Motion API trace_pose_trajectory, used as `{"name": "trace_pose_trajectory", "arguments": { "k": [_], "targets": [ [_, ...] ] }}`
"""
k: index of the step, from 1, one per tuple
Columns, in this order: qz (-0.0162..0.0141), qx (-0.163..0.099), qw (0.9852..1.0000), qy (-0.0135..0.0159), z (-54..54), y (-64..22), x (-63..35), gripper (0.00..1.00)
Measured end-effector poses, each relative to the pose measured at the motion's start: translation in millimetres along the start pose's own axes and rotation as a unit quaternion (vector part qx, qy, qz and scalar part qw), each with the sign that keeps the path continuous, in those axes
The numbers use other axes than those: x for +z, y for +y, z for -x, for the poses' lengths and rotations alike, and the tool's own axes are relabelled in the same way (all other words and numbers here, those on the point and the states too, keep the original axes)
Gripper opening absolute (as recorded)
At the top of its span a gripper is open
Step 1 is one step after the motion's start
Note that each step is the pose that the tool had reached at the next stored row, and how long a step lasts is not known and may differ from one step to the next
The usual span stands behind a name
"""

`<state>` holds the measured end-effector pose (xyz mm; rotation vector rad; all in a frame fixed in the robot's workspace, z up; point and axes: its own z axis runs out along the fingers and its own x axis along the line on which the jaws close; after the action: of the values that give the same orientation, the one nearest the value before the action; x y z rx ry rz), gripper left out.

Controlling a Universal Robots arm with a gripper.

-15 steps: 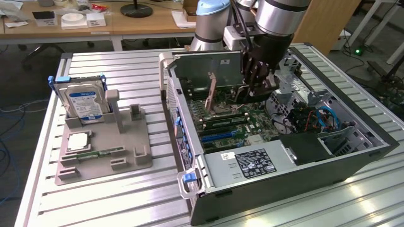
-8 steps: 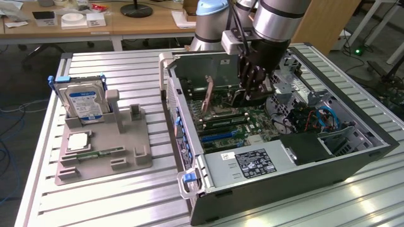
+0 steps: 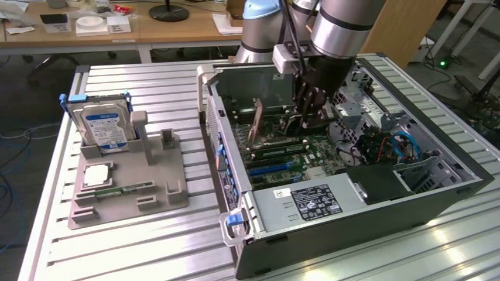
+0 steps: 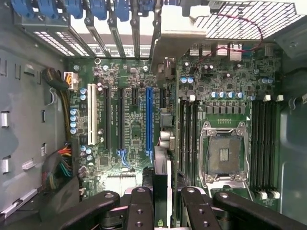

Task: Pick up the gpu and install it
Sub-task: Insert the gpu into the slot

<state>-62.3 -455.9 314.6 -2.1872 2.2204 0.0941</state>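
Note:
The gpu [image 4: 161, 167] is seen edge-on as a thin dark card running from between my fingers to its silvery end bracket [image 4: 178, 29] by the case's rear slots. My gripper [image 4: 163, 199] is shut on it, one black finger [image 4: 140, 201] on either side. The card hangs upright above the motherboard, just beside the long blue slot [image 4: 149, 120]; whether its lower edge touches a slot I cannot tell. In the exterior view my gripper [image 3: 305, 120] reaches down into the open computer case [image 3: 343, 234], and the gpu [image 3: 254, 126] stands toward the case's rear wall.
A white slot [image 4: 91, 115], memory sticks [image 4: 188, 139] and the bare processor socket [image 4: 223, 153] lie around the card. On the exterior view's left a grey fixture [image 3: 129, 193] holds a hard drive [image 3: 105, 126] and a green memory stick [image 3: 121, 190]. The power supply [image 3: 312, 202] fills the case's near end.

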Motion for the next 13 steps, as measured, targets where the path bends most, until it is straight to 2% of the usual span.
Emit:
{"name": "trace_pose_trajectory", "arguments": {
  "k": [5,7,8,9,10,11,13],
  "targets": [
    [-0.0015,0.000,1.0000,0.0017,-0.2,0.7,3.8,0.27],
    [-0.0017,0.000,1.0000,0.0024,-0.5,4.1,6.4,0.27],
    [-0.0017,0.000,1.0000,0.0036,-0.6,6.0,7.5,0.27],
    [-0.0017,0.001,1.0000,0.0061,-0.5,6.8,7.8,0.27],
    [-0.0026,0.001,0.9999,0.0107,-0.3,7.7,7.8,0.27],
    [-0.0054,0.001,0.9999,0.0136,-0.3,8.6,7.9,0.27],
    [-0.0160,0.000,0.9998,0.0134,-0.2,9.5,9.0,0.27]
  ]
}}
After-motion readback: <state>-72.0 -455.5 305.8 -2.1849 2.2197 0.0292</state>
